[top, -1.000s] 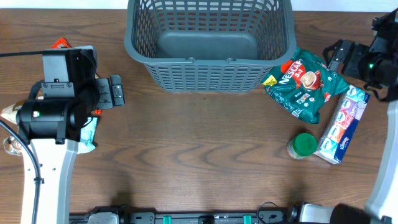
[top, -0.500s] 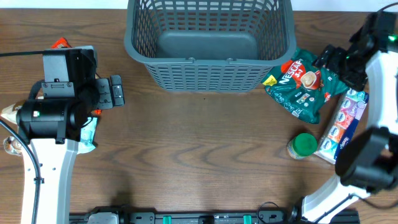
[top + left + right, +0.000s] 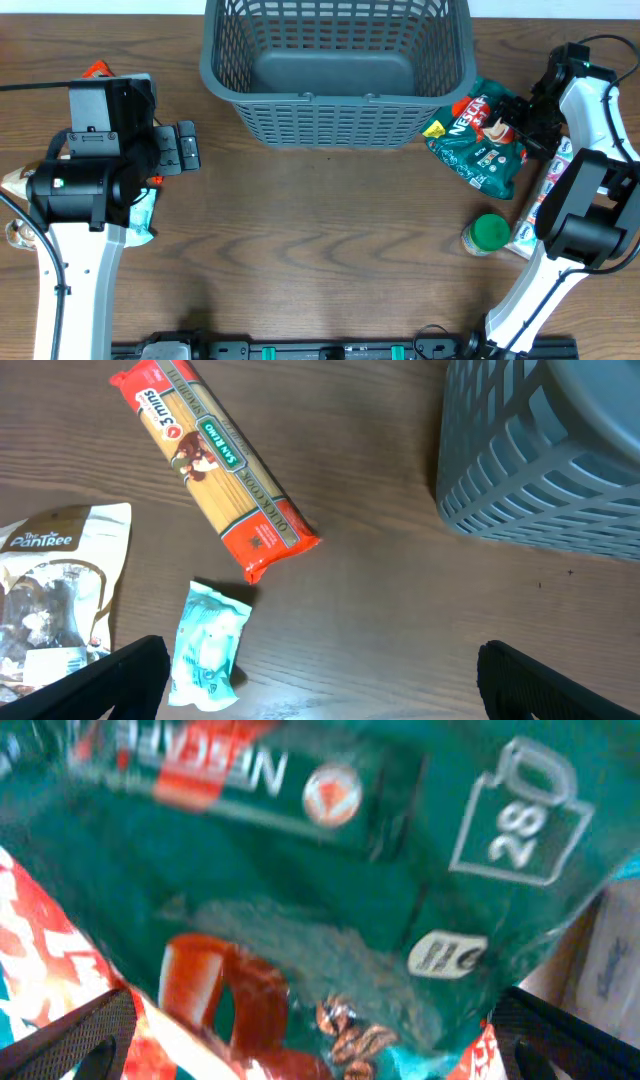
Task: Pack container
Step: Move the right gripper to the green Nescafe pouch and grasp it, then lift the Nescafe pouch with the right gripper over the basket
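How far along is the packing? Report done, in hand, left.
Done: nothing; the container looks empty. In hand: right fingers open over the Nescafe bag, not gripping. Left: that bag, jar, tissues, pasta, snack bag, teal packet.

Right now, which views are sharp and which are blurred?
Right wrist: soft all over, the coffee bag fills the frame at very close range. Left wrist: sharp, the pasta pack label reads clearly. Overhead: sharp, even light, no strong glare; the basket is cut off at the top edge.
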Tool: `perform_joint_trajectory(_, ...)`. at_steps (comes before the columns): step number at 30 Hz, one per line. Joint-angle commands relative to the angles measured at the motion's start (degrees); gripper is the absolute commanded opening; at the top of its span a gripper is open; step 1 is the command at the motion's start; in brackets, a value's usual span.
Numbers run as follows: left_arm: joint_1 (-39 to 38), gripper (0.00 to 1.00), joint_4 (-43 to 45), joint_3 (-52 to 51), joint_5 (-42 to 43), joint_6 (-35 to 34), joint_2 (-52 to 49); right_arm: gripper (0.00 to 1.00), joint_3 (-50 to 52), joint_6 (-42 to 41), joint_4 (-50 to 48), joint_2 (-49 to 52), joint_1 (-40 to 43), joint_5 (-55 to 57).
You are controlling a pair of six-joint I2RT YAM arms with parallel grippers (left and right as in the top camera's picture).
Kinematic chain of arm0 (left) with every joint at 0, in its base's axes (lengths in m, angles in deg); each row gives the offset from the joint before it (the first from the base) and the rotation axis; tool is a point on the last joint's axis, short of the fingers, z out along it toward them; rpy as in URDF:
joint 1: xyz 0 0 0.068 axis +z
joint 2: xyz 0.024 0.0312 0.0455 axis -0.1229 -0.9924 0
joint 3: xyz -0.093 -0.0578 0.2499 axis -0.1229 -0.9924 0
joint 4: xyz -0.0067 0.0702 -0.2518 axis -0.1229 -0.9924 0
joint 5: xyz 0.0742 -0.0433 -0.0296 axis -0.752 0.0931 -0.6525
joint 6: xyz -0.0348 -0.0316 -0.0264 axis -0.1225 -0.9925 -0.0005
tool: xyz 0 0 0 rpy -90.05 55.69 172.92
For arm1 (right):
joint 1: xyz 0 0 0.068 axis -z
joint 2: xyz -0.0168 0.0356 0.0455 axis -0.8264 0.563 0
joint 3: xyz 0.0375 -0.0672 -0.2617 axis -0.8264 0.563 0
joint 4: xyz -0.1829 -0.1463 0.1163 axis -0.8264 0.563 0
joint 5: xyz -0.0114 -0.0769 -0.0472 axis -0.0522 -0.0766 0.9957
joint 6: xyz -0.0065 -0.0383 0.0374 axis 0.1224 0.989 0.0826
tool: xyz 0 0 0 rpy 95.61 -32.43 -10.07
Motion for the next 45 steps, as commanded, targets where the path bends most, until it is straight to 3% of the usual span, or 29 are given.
perform_joint_trajectory(1,0.26,0.99,-0.11,0.87,-0.66,1.01,-0.44,0.99,0.9,-0.98,-2.73,1.01,0.2,-1.16)
perform_joint_trajectory(10,0.26,0.99,-0.13,0.87,-0.66,1.01,-0.44,0.99,16.76,-1.6,-16.37,1.11,0.28,-5.46)
perform_joint_trajectory(16,0.26,0.99,-0.13,0.87,-0.66,1.01,-0.44,0.97,20.81,-1.53,-17.7,1.11,0.26,-5.42)
perform_joint_trajectory(21,0.26,0.98,-0.15,0.87,-0.66,1.01,-0.44,0.55,20.85,-1.38,-17.27,1.11,0.22,-5.44)
perform_joint_trajectory(25,0.26,0.99,-0.42,0.87,-0.66,1.01,-0.44,0.3,20.85,-1.38,-16.92,1.11,0.13,-5.51)
perform_joint_trajectory(27,0.26,0.99,-0.57,0.87,-0.66,1.01,-0.44,0.24,20.85,-1.38,-16.46,1.11,0.13,-5.51)
perform_joint_trajectory(31,0.26,0.99,-0.59,0.87,-0.66,1.01,-0.44,0.01,20.81,-1.36,-15.41,0.85,0.13,-6.67)
perform_joint_trajectory(37,0.26,0.99,-0.57,0.87,-0.66,1.01,-0.44,0.01,19.3,-1.03,-12.83,-3.43,0.13,-7.69)
perform_joint_trajectory(45,0.26,0.99,-0.59,0.87,-0.66,1.01,-0.44,0.01,12.98,1.2,-10.54,-18.86,0.13,-4.81)
